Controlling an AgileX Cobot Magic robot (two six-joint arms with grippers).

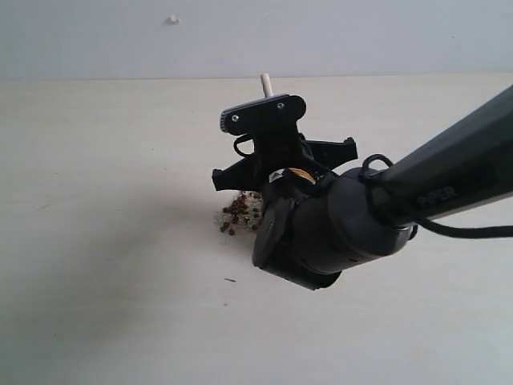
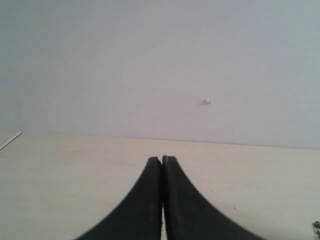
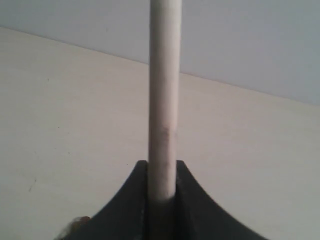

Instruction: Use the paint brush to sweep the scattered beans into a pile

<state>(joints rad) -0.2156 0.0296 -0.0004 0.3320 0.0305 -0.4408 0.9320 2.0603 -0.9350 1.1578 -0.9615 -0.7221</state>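
Note:
The paint brush's pale handle (image 3: 164, 90) stands upright between the fingers of my right gripper (image 3: 161, 165), which is shut on it. In the exterior view only the handle tip (image 1: 265, 83) shows above the right arm (image 1: 321, 233); ferrule and bristles are hidden behind it. The reddish-brown beans with whitish crumbs lie in a compact pile (image 1: 240, 212) just left of that arm, partly covered by it. A bean or two (image 3: 80, 220) peeps out beside the right fingers. My left gripper (image 2: 162, 159) is shut on nothing above the bare table, far from the pile.
The pale tabletop (image 1: 96, 241) runs back to a grey wall with a small white mark (image 1: 174, 19). A thin dark speck (image 1: 230, 280) lies alone in front of the pile. A few beans (image 2: 316, 226) show at the left wrist view's edge.

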